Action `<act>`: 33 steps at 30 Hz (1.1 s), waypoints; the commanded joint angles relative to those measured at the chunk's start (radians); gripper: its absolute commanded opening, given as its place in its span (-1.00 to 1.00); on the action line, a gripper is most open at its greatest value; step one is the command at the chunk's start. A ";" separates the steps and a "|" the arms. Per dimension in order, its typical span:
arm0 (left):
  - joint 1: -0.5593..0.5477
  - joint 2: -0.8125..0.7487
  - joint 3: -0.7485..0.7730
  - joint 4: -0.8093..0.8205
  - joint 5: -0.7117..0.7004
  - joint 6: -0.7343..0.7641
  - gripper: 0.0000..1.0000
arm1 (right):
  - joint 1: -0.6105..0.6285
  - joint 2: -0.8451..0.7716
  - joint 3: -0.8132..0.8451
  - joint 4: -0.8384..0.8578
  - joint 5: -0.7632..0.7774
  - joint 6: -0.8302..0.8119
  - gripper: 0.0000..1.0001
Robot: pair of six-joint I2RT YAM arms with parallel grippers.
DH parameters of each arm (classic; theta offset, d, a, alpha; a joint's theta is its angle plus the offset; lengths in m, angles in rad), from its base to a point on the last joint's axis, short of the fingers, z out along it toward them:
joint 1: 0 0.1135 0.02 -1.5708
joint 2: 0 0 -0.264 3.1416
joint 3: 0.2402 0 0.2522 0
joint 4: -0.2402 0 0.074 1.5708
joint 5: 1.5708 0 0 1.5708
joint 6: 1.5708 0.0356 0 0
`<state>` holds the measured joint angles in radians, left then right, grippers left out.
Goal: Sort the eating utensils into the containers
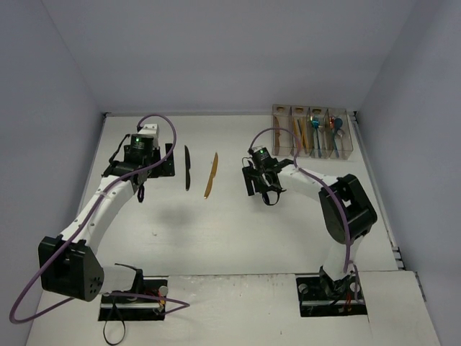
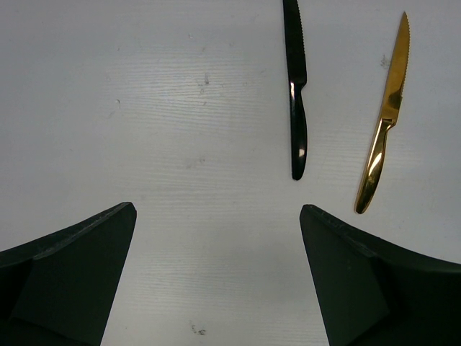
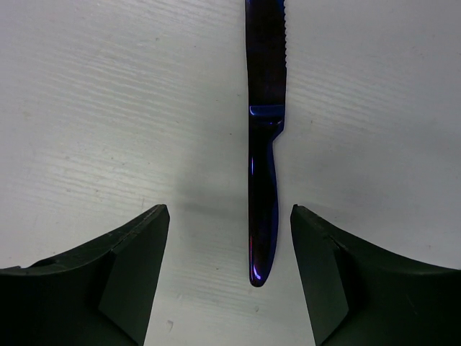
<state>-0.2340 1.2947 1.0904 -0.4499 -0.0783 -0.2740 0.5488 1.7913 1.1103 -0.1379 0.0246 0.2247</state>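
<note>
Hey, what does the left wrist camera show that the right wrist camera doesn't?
Only the left wrist view shows a glossy black metal knife and a shiny gold metal knife, lying side by side ahead of the open left gripper. Only the right wrist view shows an iridescent purple-blue metal knife, its handle lying inside the open right gripper, untouched. Both show the white table and an open, empty gripper.

Glossy polished metal: black knife [image 2: 296, 94], gold knife [image 2: 383, 122], iridescent purple knife [image 3: 263, 144]. Table [image 2: 180, 144] matt white, faintly grained. Containers [image 1: 286, 153] clear plastic.
</note>
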 commanded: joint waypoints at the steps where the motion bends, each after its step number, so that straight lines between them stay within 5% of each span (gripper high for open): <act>1: 0.006 -0.008 0.055 0.022 0.001 -0.014 0.95 | -0.001 0.058 0.038 0.015 0.015 -0.001 0.25; 16: 0.006 -0.008 0.057 0.022 0.002 -0.011 0.95 | 0.000 0.184 0.090 0.015 0.008 -0.035 -0.31; 24: 0.007 -0.010 0.057 0.021 0.002 -0.012 0.95 | -0.001 0.261 0.152 0.015 0.017 -0.057 -0.99; 33: 0.007 -0.009 0.057 0.020 0.000 -0.011 0.95 | -0.002 0.112 0.292 0.012 0.036 -0.094 -1.00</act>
<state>-0.2340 1.2964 1.0904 -0.4530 -0.0780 -0.2737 0.5488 1.9983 1.3113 -0.0882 0.0262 0.1652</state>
